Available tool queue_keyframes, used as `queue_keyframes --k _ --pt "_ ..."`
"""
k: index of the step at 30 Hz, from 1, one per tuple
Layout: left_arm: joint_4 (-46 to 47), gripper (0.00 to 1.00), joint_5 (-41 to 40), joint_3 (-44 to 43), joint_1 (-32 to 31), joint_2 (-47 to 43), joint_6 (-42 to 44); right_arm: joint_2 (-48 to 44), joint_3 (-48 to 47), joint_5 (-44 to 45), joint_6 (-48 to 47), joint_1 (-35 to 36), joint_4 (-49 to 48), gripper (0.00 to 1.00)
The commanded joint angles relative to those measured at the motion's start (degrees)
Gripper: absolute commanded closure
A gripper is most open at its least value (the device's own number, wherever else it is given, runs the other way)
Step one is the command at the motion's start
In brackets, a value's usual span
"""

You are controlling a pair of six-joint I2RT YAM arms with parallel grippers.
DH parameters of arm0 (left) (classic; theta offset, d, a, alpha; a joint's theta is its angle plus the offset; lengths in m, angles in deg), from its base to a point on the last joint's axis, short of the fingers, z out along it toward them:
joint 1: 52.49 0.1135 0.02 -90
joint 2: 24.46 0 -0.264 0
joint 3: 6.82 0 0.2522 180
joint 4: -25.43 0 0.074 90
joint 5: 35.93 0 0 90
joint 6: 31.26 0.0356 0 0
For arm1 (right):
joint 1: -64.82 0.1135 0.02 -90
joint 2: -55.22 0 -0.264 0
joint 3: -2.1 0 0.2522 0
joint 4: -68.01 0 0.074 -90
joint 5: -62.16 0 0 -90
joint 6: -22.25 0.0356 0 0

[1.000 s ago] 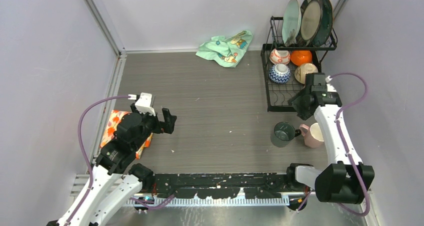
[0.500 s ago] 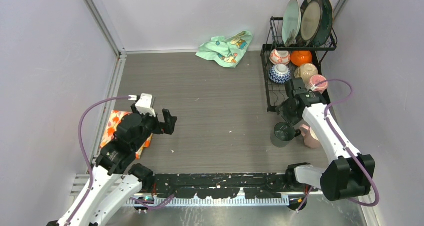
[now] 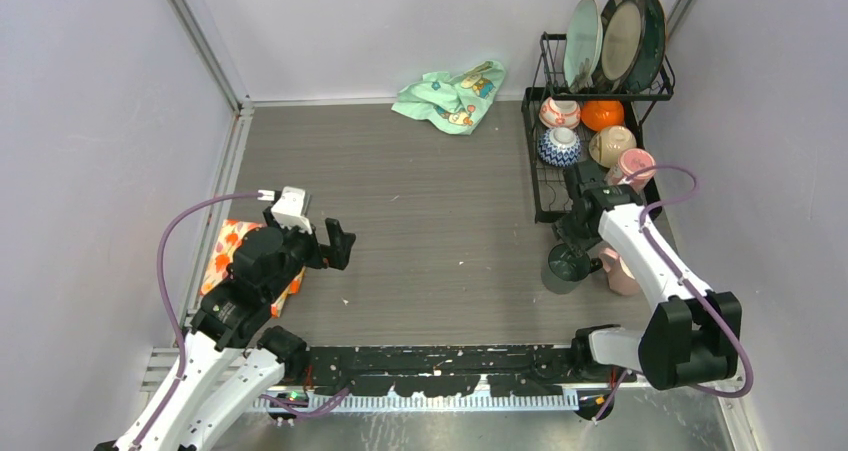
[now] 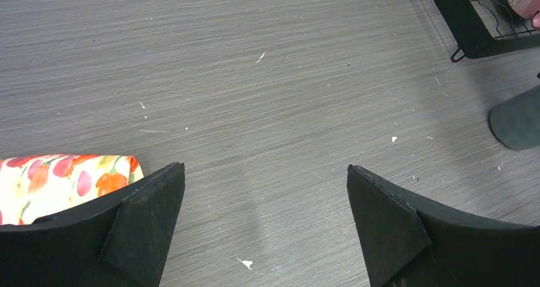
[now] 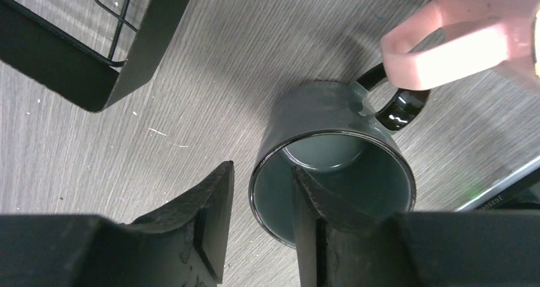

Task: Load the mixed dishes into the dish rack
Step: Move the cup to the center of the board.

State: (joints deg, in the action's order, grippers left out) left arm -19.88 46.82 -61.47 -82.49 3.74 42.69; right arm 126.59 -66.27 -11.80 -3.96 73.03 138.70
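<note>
Grey-green glaze, glossy black along the rim and loop handle: the dark green cup (image 5: 331, 172) stands upright on the table (image 3: 430, 221) just off the dish rack's (image 3: 545, 211) near corner. A pink cup (image 5: 471, 39) sits just beside its handle. The right gripper (image 5: 261, 179) straddles its rim, one finger inside and one outside, jaws parted, with a gap at the outer wall. Well away from the rack, the left gripper (image 4: 264, 172) gapes wide, holding nothing.

The dish rack (image 3: 530, 161) stands in the table's (image 3: 430, 201) far right corner, plates (image 3: 603, 41) on its upper shelf, bowls (image 3: 560, 146) in its basket. A mug (image 3: 562, 269) and a second mug (image 3: 622, 271) sit side by side before it. A cartoon-print cloth (image 3: 450, 93) lies to its left.
</note>
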Motion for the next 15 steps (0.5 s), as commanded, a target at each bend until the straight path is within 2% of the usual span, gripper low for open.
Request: queue_keyframes --k 1,4,9,13,15 --pt "1.92 0.01 0.49 0.27 -0.28 -0.19 0.76 0.4 2.11 -0.69 0.38 0.49 -4.65 0.61" --pt "1.87 0.01 0.48 0.25 -0.32 -0.07 0.77 1.33 2.75 -0.98 -0.78 0.82 -5.38 0.69" --pt "1.94 0.01 0.65 0.23 -0.31 -0.1 0.76 1.62 3.85 -1.36 -1.05 1.42 -5.59 0.73" --pt "2.5 0.01 0.87 0.45 -0.32 -0.33 0.93 1.57 4.6 -2.49 -1.69 3.0 -6.54 0.89" --pt "2.67 0.01 0.98 0.45 -0.32 -0.15 0.94 1.38 4.81 -2.69 -1.9 3.61 -6.18 0.94"
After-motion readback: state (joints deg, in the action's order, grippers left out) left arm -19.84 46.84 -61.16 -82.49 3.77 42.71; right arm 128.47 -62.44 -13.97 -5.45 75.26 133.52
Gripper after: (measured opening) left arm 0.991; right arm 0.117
